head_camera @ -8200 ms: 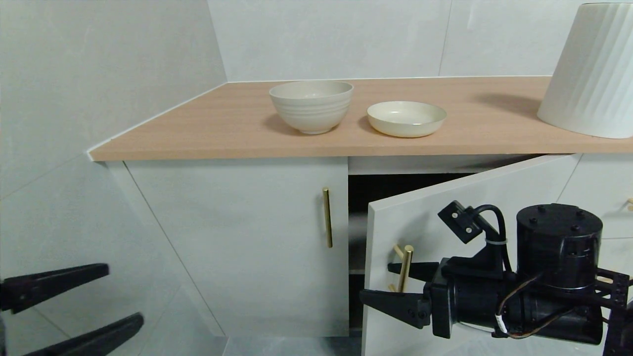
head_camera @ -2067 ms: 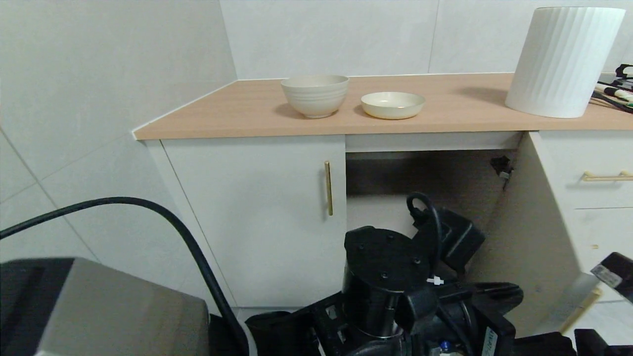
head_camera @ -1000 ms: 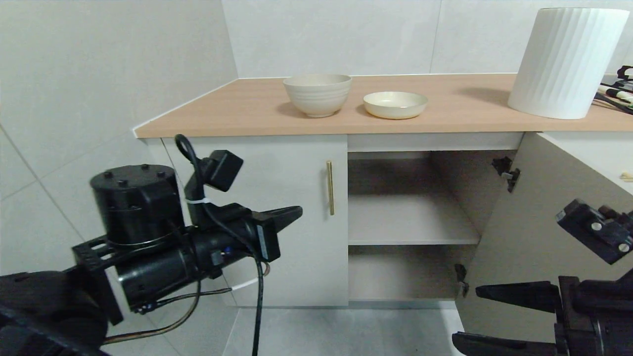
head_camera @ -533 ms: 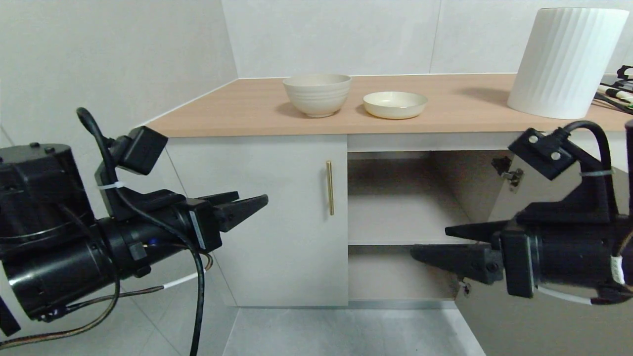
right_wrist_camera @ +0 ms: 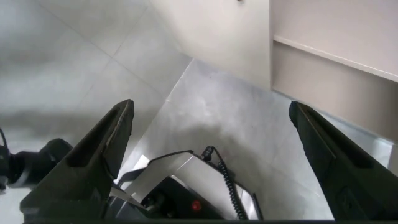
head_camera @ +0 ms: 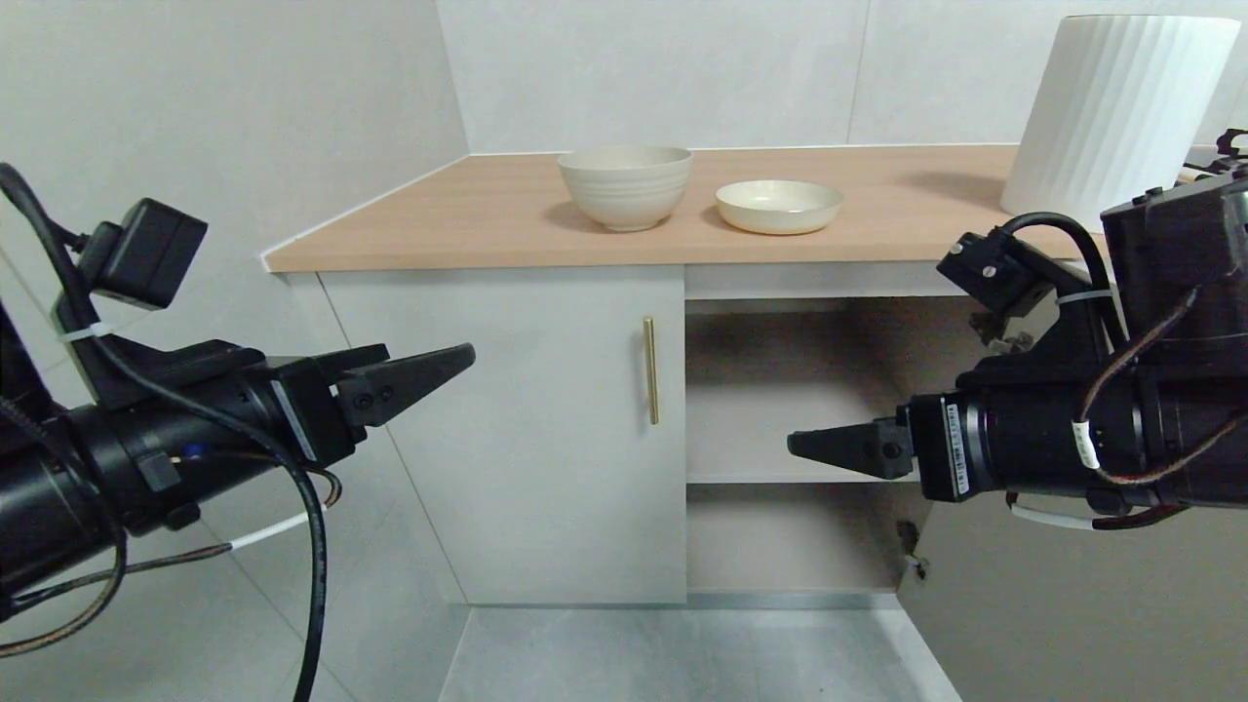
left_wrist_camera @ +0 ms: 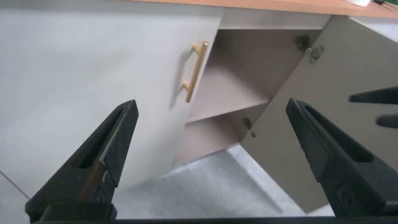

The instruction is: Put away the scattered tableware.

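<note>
Reaching up, the left gripper or right gripper, fingers wide apart and empty, could shove the bowl off the surface's front edge.

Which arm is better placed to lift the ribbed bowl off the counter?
Probably left: the open left pincer is higher and nearer the ribbed bowl; the right pincer hangs lower, before the open cabinet.

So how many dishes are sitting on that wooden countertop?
2: a deep ribbed cream bowl above the closed cabinet door, and a shallow cream dish just to its right, apart. The right arm covers some countertop, so more may be hidden.
</note>
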Robot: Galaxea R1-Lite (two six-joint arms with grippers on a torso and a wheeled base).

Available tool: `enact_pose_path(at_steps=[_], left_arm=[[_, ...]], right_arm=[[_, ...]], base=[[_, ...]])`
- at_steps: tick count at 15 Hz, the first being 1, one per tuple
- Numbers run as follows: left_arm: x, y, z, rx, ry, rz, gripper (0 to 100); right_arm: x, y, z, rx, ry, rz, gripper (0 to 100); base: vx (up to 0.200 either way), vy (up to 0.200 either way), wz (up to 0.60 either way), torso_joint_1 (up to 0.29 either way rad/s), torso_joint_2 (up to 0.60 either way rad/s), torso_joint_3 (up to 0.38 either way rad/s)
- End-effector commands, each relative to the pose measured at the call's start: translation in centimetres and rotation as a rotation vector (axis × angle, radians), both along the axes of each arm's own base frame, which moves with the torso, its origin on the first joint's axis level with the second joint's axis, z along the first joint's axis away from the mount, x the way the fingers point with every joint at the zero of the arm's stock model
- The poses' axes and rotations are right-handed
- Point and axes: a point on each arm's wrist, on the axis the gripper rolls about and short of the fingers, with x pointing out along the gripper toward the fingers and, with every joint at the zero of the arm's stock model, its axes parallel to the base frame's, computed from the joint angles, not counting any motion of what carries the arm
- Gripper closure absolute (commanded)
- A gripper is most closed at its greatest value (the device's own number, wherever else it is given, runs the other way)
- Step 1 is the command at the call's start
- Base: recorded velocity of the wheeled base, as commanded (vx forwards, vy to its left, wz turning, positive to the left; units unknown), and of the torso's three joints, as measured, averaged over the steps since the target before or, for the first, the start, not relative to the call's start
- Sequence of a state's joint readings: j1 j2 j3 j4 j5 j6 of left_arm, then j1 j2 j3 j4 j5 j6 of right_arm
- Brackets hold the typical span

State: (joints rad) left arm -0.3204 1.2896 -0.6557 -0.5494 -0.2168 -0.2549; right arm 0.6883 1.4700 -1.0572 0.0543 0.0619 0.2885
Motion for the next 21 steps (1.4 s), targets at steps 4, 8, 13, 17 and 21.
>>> enact_pose_path(at_steps=[4, 8, 13, 17, 21], left_arm=[[-0.2, 0.1, 0.2, 0.002, -0.008, 0.0, 0], [-0.5, 0.2, 0.1, 0.028, -0.005, -0.002, 0], [-0.3, 0.1, 0.1, 0.028, -0.005, -0.002, 0], [-0.6, 0.2, 0.3, 0.026, -0.014, -0.002, 0], [-1.0, 0.2, 0.5, 0.017, -0.024, -0.04, 0]], right_arm=[[0.2, 0.1, -0.2, 0.002, 0.013, -0.007, 0], [0.1, 0.1, -0.4, -0.002, 0.018, -0.007, 0], [0.2, 0.2, -0.7, -0.008, 0.027, -0.006, 0], [-0.8, -0.6, -0.8, 0.008, 0.025, 0.018, 0], [-1.2, -0.9, -1.3, 0.01, -0.042, 0.04, 0]], base=[[0.0, 0.0, 0.0, 0.0, 0.0, 0.0], [0.15, 0.0, 0.0, 0.001, 0.0, 0.004], [0.2, 0.0, 0.0, 0.004, 0.0, 0.003], [0.15, 0.0, 0.0, 0.005, 0.0, -0.004], [0.0, 0.0, 0.0, 0.0, 0.0, 0.0]])
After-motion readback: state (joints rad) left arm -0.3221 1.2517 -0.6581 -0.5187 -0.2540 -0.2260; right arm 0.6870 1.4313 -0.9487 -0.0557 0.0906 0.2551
